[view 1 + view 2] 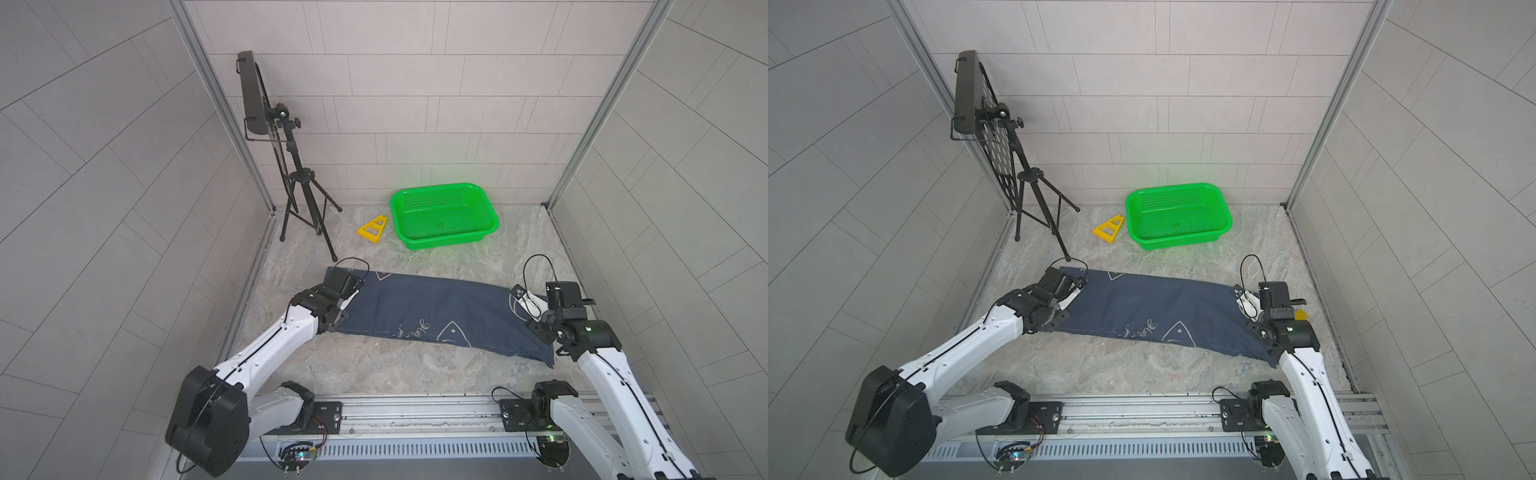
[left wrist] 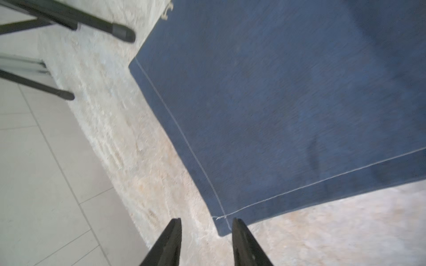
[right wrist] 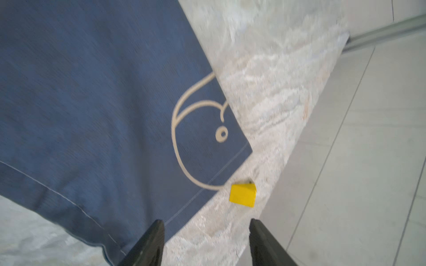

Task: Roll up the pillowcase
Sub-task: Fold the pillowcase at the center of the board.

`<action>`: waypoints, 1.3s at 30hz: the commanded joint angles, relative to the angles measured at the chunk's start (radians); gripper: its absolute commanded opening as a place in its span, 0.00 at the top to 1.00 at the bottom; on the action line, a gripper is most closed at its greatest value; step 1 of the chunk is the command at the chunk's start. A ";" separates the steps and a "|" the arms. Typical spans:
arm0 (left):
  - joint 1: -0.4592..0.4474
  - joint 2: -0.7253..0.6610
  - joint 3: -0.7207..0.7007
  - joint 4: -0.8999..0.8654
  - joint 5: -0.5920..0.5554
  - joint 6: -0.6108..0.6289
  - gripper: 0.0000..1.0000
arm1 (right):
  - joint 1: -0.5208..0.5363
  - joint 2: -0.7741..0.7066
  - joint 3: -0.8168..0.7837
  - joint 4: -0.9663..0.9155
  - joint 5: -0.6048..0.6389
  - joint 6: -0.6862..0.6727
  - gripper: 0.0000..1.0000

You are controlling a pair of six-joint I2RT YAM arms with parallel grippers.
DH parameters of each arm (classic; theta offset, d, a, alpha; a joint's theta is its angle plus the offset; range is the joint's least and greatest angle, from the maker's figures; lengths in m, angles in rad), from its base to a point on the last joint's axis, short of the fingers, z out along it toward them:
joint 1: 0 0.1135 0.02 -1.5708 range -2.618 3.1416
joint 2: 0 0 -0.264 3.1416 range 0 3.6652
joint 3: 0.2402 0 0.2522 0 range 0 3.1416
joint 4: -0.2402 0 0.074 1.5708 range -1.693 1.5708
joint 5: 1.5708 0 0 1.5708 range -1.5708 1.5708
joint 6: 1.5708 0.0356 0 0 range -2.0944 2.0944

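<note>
**Both pincers spread, pillowcase lying flat, unrolled**

The pillowcase lies across the middle of the marble table. It is a long navy strip running left to right, and its right end sits nearer than its left. No roll shows. White fish outlines and cursive lettering show near its near edge, and white stitching runs along the hems.

The left gripper is at the cloth's left end. In the left wrist view its jaws are apart with bare table between them. The near-left corner of the cloth lies just beside one finger and is not gripped.

The right gripper is at the right end. Its jaws are spread wider and hold nothing. One finger sits over the cloth's hem, the other over table. Whether either gripper touches the fabric cannot be told.

A small yellow block lies on the table just beside the right edge of the cloth, by the whale drawing.

At the far side a green basket stands with a yellow triangle piece just to its left. A black tripod stand is in the far-left corner, and one of its feet is near the cloth's far-left corner.
</note>
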 commanded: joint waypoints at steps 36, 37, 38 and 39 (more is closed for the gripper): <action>0.112 0.493 0.139 0.026 -0.179 -0.152 0.52 | 0.263 0.328 -0.096 -0.020 0.211 -0.006 0.31; 0.121 0.486 0.140 0.024 -0.183 -0.157 0.52 | 0.247 0.325 -0.101 -0.012 0.214 -0.003 0.30; 0.129 0.478 0.140 0.021 -0.183 -0.164 0.52 | 0.240 0.330 -0.105 -0.006 0.219 0.003 0.30; 0.138 0.469 0.138 0.016 -0.182 -0.171 0.52 | 0.232 0.345 -0.106 -0.006 0.223 0.013 0.30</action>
